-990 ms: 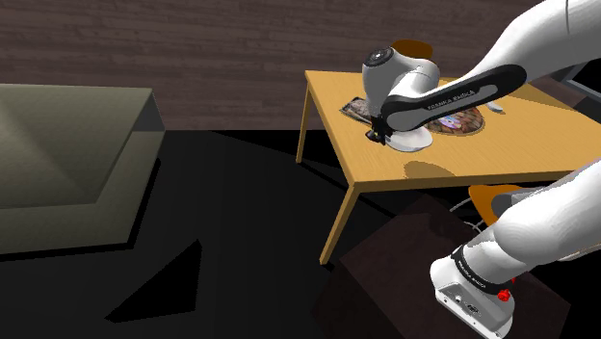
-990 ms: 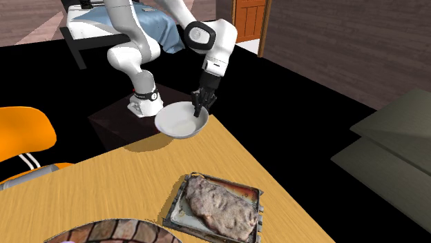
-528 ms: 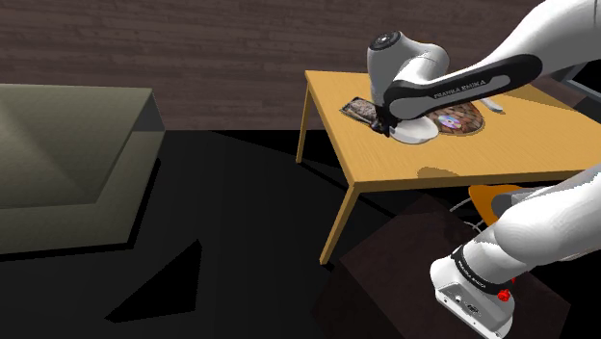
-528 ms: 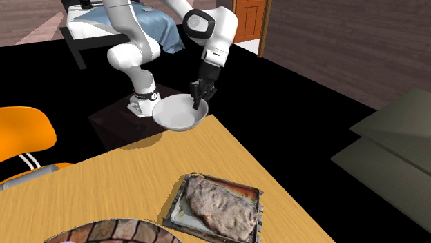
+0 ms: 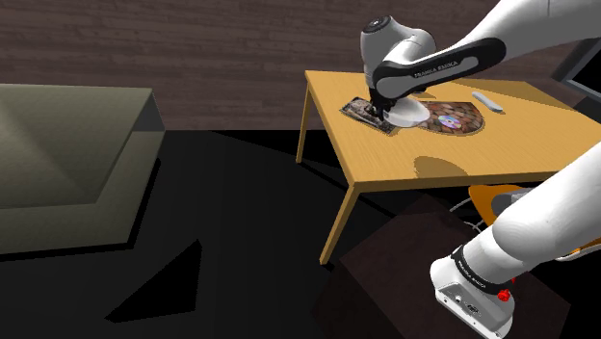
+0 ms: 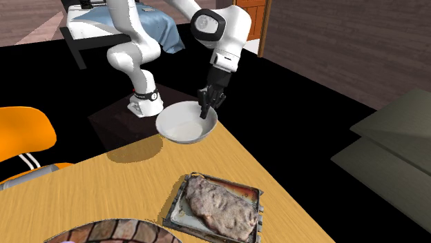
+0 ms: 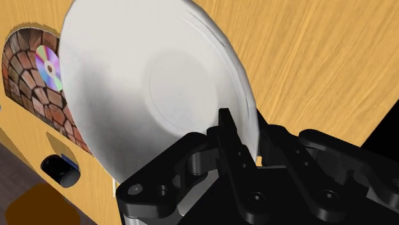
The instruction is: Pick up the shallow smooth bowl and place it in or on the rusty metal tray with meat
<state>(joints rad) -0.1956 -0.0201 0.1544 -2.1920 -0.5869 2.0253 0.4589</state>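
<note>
A white shallow bowl (image 6: 181, 124) hangs tilted above the near corner of the wooden table (image 6: 131, 183), with my gripper (image 6: 206, 110) shut on its rim. In the wrist view the two black fingers (image 7: 225, 128) clasp the edge of the bowl (image 7: 147, 89) between them. The rusty tray (image 6: 253, 191) holding a slab of meat (image 6: 217, 203) lies flat on the table, a short way beyond the bowl. In the shoulder view the gripper (image 5: 382, 106) and bowl (image 5: 408, 113) hover right beside the tray (image 5: 357, 109).
A round brick-patterned mat (image 7: 29, 70) with a shiny disc (image 7: 48, 67) lies on the table past the bowl. A small white object (image 5: 486, 101) rests at the table's far side. An orange chair (image 6: 24, 134) stands beside the table. A grey sofa (image 5: 67, 164) is off at the shoulder view's left.
The arm has carried the held bowl up off the table's edge and in over the tabletop toward the tray. The grip on the rim has stayed the same.
</note>
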